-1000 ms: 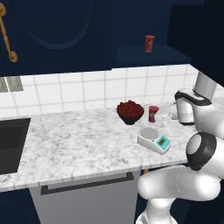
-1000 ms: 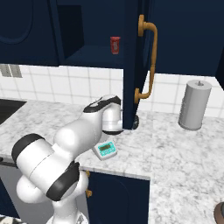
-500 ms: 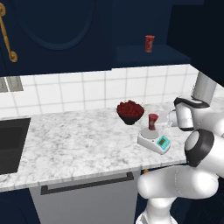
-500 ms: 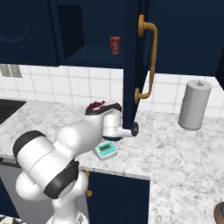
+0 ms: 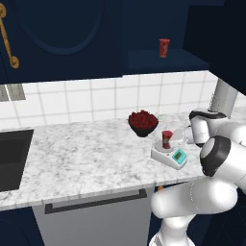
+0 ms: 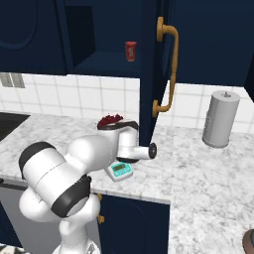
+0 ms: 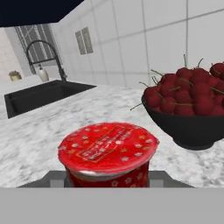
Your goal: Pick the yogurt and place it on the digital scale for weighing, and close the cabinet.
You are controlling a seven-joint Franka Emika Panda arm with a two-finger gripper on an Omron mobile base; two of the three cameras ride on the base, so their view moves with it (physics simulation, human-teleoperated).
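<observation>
Left base view: the yogurt (image 5: 166,139) stands upright on the round plate of the digital scale (image 5: 169,155), which sits on the marbled desk (image 5: 81,156) toward its right, near the front edge. Just behind and left of the scale is a dark bowl of cherries (image 5: 143,123). The end effector (image 5: 181,138) reaches in from the right, level with the cup and close beside it; whether its fingers press the cup or stand just clear of it I cannot tell from here. A second red cup (image 5: 164,47) stands on the open shelf of the cabinet (image 5: 158,60) above, far and to the right. A dark sink (image 5: 13,158) is set into the desk at the left.

In the right base view, the cabinet door (image 6: 150,74) with its gold handle (image 6: 167,69) stands swung open toward the camera, and the scale's teal display (image 6: 119,169) peeks from under the arm. A grey canister (image 6: 220,119) stands on the desk to the right.

In the hand view, the yogurt's red foil lid (image 7: 108,146) sits close and centred, with the cherries (image 7: 188,92) behind it to the right and the faucet (image 7: 43,54) far off to the left.
</observation>
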